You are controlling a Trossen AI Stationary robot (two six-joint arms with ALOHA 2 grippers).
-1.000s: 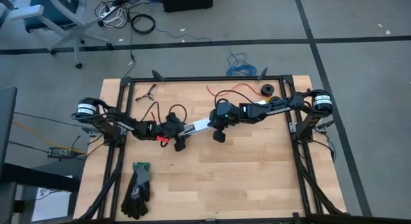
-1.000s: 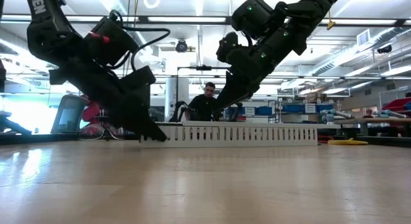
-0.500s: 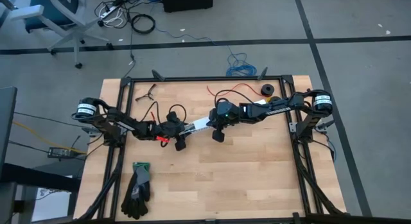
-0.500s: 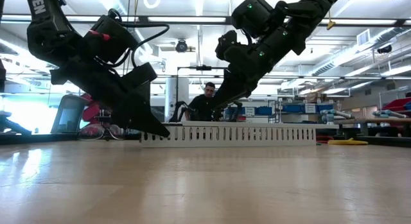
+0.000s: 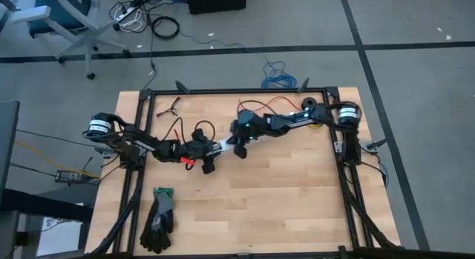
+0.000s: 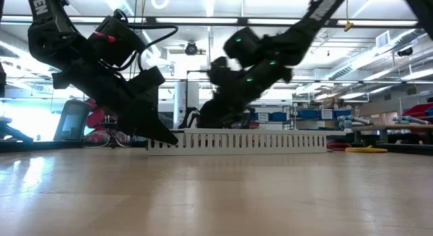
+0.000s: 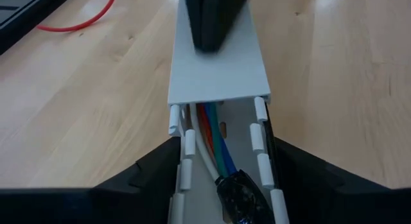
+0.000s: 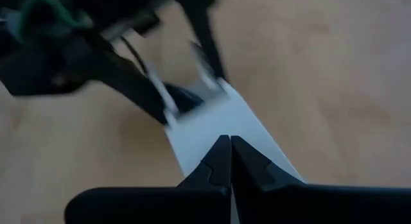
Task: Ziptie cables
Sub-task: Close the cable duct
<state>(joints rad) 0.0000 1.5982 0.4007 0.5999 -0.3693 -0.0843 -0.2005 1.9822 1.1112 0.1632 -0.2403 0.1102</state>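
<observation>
Inside the open end of the white channel (image 7: 218, 89) lay the cables (image 7: 207, 135), white, red, green and blue strands running to a dark sleeve, just short of the flat cover that hid the rest of the trough. The left gripper (image 7: 221, 169) had its fingers (image 7: 144, 169) spread apart, 1 on each outer side of the slotted walls, so the cables sat midway between them. The right gripper (image 8: 228, 161) had its 2 fingertips pressed together, with nothing visible between them, resting on the white cover close to the left gripper. Compared with 1 second earlier, the right arm had reached further across the worktop (image 5: 282, 192) toward the left arm, leaving less of the channel showing between them in the high view, and its wrist sat lower in the low view; the left arm had not shifted. Around them were a thin red wire (image 5: 276, 102) near the far edge, a pair of dark gloves (image 5: 159, 218) near the front left corner, and a blue coiled cable (image 5: 277, 78) on the floor beyond the frame.
</observation>
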